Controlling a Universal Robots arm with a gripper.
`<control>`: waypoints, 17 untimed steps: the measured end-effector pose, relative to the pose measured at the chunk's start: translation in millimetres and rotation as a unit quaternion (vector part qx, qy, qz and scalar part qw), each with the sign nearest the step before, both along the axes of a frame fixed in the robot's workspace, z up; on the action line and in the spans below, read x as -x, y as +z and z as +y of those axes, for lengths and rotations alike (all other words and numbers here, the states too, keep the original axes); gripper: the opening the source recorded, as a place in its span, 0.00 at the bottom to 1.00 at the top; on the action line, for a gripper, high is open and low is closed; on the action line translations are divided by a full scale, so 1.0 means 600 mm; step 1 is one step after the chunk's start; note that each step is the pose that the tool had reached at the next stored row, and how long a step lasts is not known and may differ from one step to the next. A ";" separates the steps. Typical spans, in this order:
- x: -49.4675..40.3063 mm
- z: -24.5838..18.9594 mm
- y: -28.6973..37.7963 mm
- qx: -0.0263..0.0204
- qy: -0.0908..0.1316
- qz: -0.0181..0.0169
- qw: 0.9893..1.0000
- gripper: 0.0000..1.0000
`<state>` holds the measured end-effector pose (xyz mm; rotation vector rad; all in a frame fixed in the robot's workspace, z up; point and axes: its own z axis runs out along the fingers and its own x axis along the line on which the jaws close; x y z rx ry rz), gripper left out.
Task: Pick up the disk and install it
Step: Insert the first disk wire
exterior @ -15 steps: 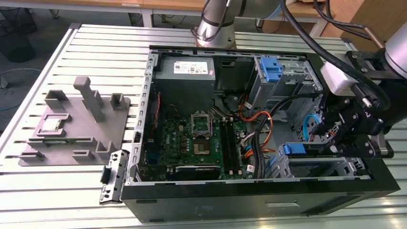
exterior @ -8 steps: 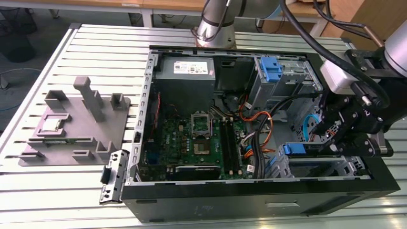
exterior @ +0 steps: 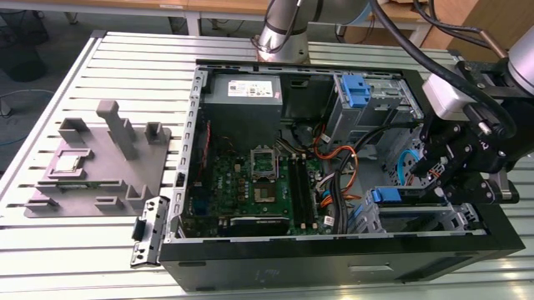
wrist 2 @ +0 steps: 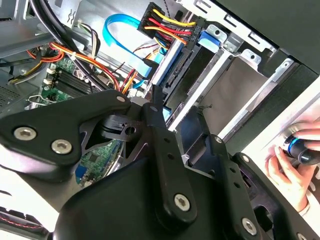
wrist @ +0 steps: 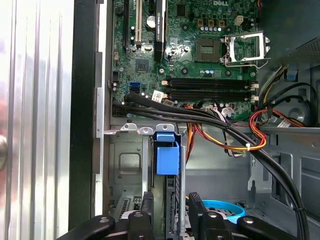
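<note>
The disk stands on edge in the drive cage at the case's five o'clock corner, fingers open around its end; I'd press straight along the rails, clear of cables

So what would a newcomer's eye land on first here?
Probably the open computer case lying on the slatted table, its green motherboard exposed. Next, the black hand hanging over the drive cage at the exterior view's right, beside the blue latch. The orange and red cables also stand out.
</note>
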<state>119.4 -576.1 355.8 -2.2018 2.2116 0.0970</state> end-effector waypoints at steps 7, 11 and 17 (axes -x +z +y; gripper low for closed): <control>0.000 0.0021 0.001 0.000 0.000 0.000 1.000 0.42; 0.000 0.0021 0.010 0.000 0.000 0.000 1.000 0.42; 0.000 0.0059 0.015 -0.001 0.000 0.000 1.000 0.42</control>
